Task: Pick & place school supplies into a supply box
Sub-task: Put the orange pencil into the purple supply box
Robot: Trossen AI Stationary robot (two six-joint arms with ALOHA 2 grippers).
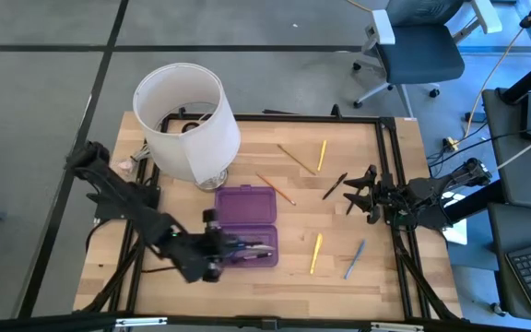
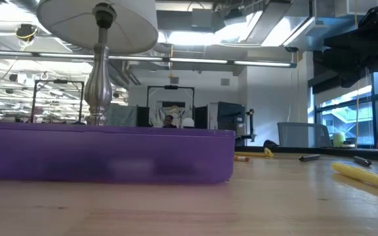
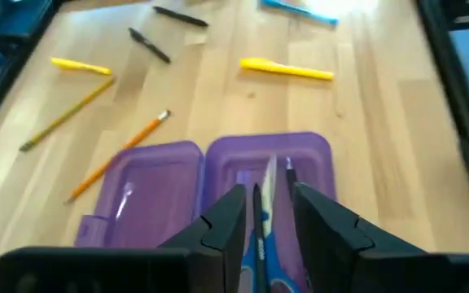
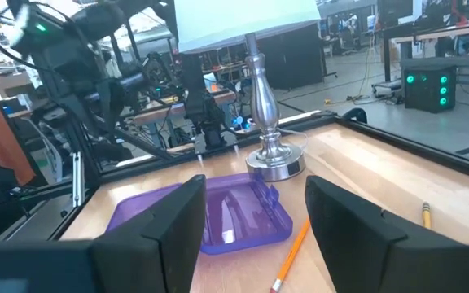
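left gripper (image 3: 263,220): hanging over the box's tray, fingers part open and empty, the scissors (image 3: 260,213) already lying in the tray
box (image 1: 245,226): lying open near the table's front, lid folded back toward the lamp (image 1: 188,120), so the tray is facing up for loading
right gripper (image 1: 361,195): waiting at the right edge, fingers spread and holding nothing
loose supplies: pencils (image 1: 275,188), yellow pens (image 1: 316,253), a blue pen (image 1: 353,260) and a dark marker (image 1: 334,186) are lying on the wood right of the box
views: the left wrist view is showing the scissors lying in the tray; the low view is showing only the box's wall, hiding its contents
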